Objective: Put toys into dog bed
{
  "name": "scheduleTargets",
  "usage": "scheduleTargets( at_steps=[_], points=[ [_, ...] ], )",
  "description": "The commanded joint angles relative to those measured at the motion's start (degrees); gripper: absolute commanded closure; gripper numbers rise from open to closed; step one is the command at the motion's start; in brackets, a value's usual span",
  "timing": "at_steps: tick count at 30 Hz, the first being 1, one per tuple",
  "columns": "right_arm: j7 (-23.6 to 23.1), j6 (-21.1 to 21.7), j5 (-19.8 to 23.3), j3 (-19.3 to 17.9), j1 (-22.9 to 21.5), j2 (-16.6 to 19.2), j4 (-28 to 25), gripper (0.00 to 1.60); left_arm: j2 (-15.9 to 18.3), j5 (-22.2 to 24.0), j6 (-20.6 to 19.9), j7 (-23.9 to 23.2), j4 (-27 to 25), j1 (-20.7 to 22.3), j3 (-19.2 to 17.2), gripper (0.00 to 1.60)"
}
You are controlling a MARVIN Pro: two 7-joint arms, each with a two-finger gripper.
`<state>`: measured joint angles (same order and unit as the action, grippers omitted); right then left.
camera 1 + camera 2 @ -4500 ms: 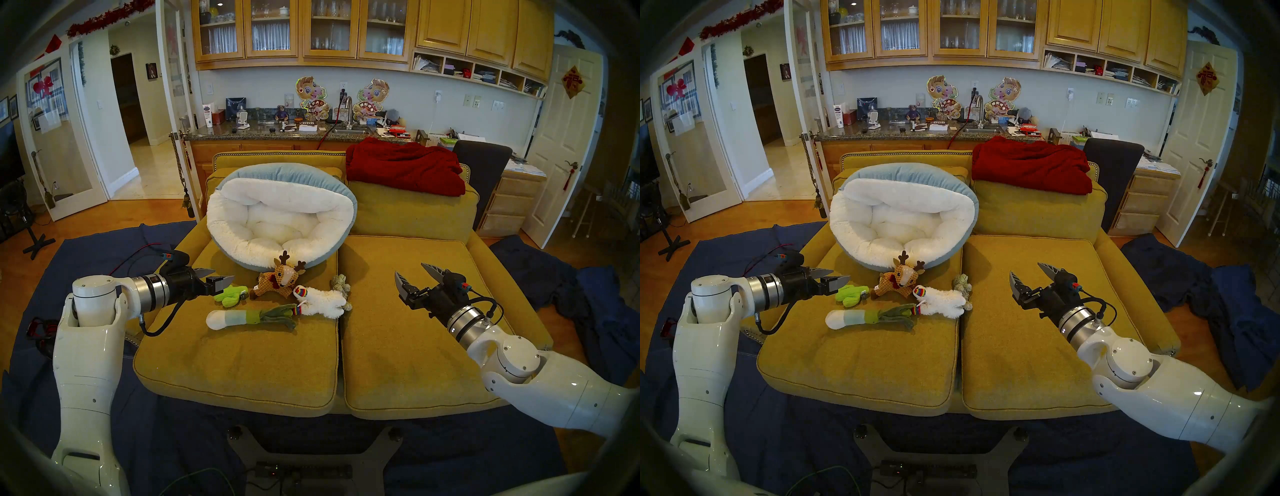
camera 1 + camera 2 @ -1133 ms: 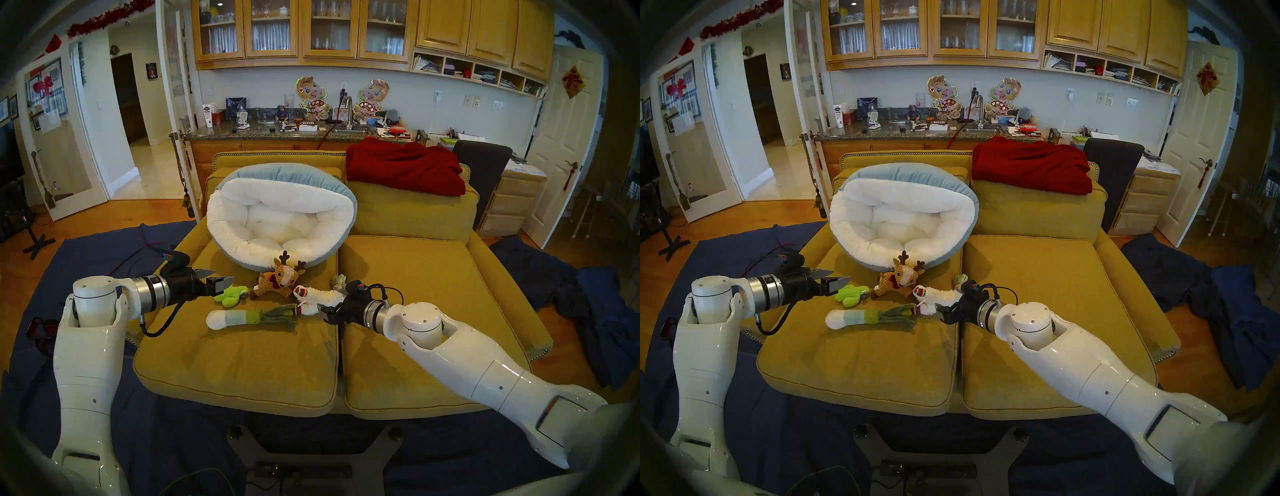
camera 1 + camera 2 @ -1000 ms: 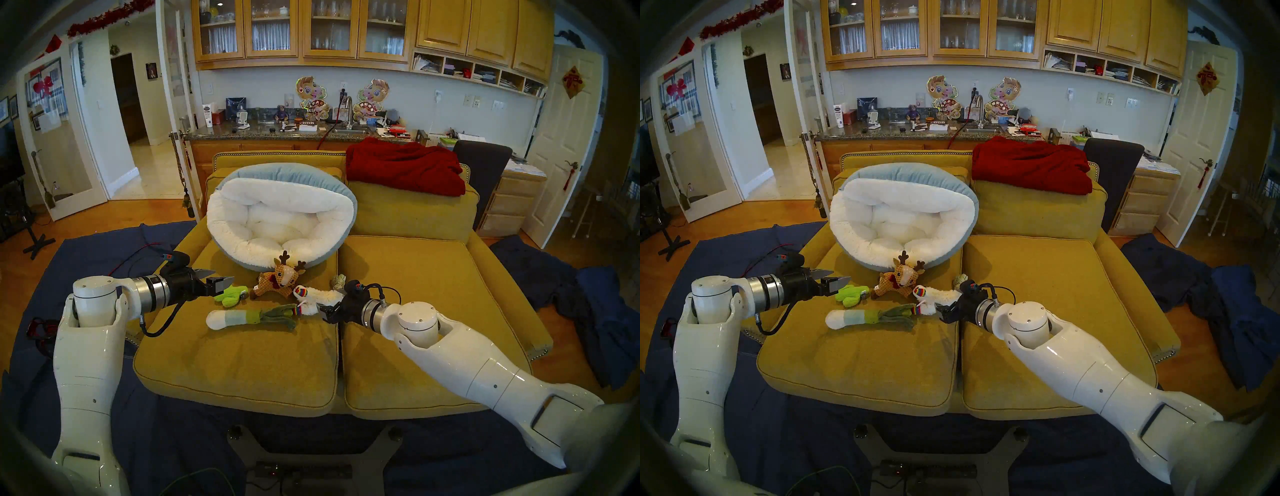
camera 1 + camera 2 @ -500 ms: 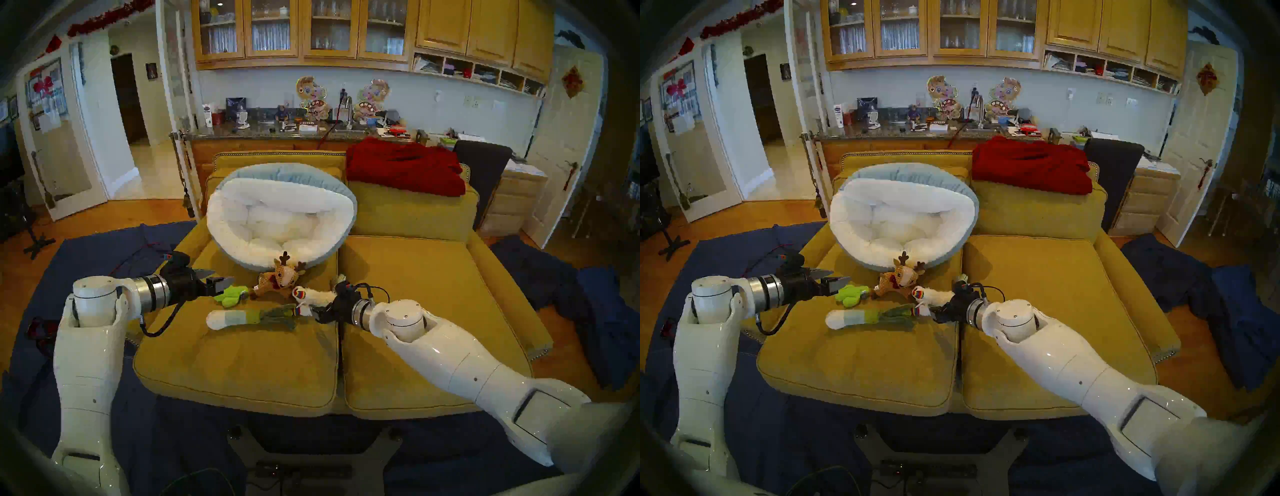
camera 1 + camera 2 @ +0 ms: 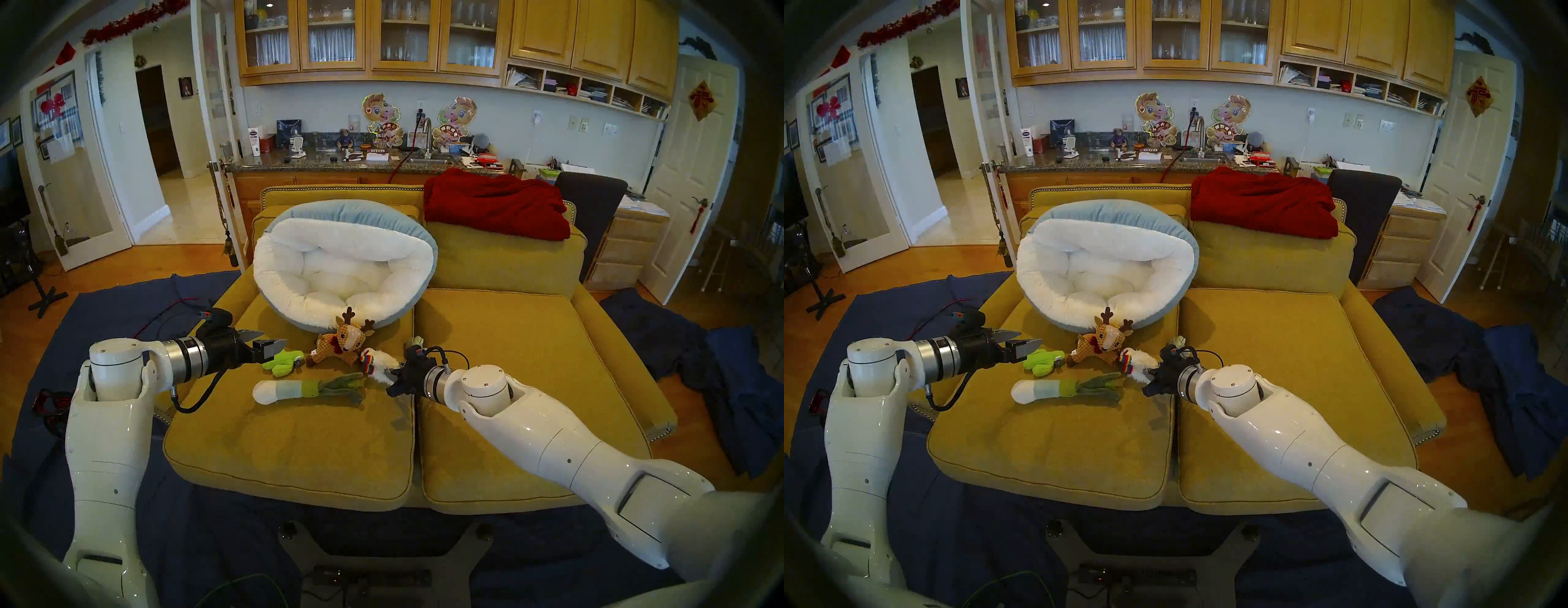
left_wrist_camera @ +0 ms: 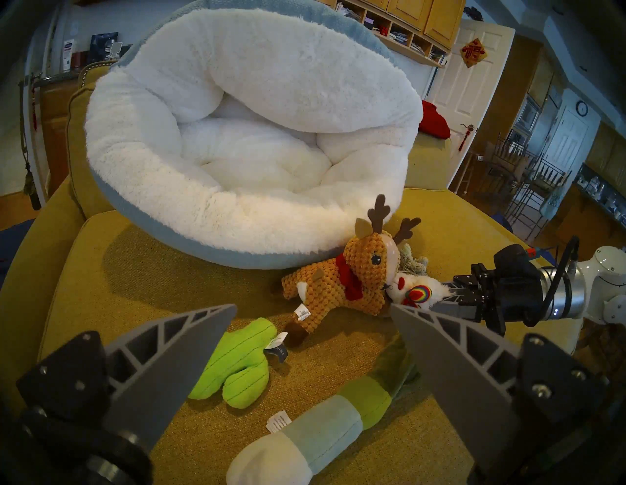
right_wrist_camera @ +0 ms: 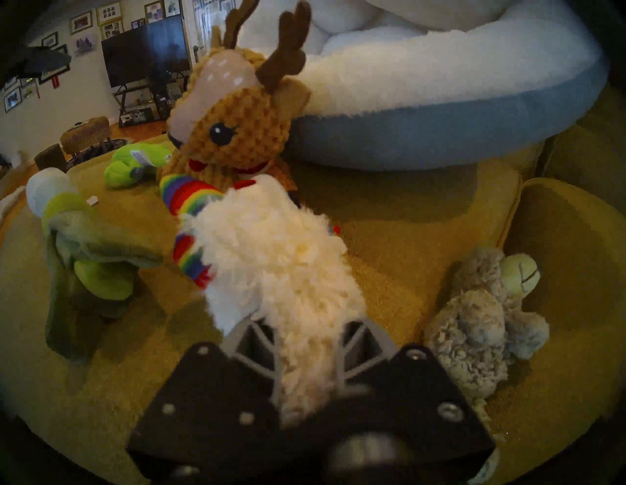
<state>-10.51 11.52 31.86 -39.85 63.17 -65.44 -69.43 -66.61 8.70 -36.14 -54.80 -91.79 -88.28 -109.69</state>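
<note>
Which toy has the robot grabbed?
The white fluffy animal with rainbow stripes: the right gripper pinches its body. The other four toys lie untouched on the sofa.

**Hidden, cropped and blurred bits**

Right gripper (image 7: 306,333) in the right wrist view: jaws tips buried in the fluffy white toy (image 7: 281,271), lower frame motion-blurred. Head views: that toy (image 5: 384,361) half hidden behind the wrist; grey-beige plush (image 5: 415,342) mostly covered, only a tuft shows at centre. Left wrist view: the leek (image 6: 305,430) is cut by the bottom edge and partly behind the right-hand finger (image 6: 450,359); grey plush (image 6: 411,262) peeks from behind the reindeer (image 6: 342,284). Dog bed (image 7: 440,135) cropped at the right wrist view's top edge.
</note>
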Motion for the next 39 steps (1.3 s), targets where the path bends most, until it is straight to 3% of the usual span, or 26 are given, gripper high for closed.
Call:
scheduleTargets(
  at_steps=[1, 15, 21, 27, 35, 39],
  points=[
    [-0.43, -2.79, -0.91, -1.99, -1.21, 4.28, -6.93, 1.6, 0.19, 0.37, 0.18, -0.14, -1.18, 1.39, -0.18, 0.0],
    [1.15, -4.8, -1.99, -5.76, -1.13, 10.52, -15.12, 1.6, 0.2, 0.36, 0.21, -0.14, -1.15, 1.38, -0.17, 0.0],
    [3.38, -2.02, -1.62, -7.29, -1.02, 11.8, -20.41, 1.6, 0.19, 0.38, 0.18, -0.14, -1.18, 1.4, -0.18, 0.0],
    [4.91, 0.86, -2.12, -7.46, -3.81, 9.09, -20.01, 1.6, 0.19, 0.38, 0.18, -0.14, -1.19, 1.41, -0.18, 0.0],
    [5.47, 3.21, -2.28, -7.5, -7.27, 3.53, -14.18, 1.6, 0.19, 0.38, 0.17, -0.14, -1.19, 1.41, -0.18, 0.0],
    [5.46, 3.09, -2.31, -6.83, -8.36, 2.62, -12.58, 1.6, 0.19, 0.38, 0.17, -0.14, -1.2, 1.41, -0.18, 0.0]
  ],
)
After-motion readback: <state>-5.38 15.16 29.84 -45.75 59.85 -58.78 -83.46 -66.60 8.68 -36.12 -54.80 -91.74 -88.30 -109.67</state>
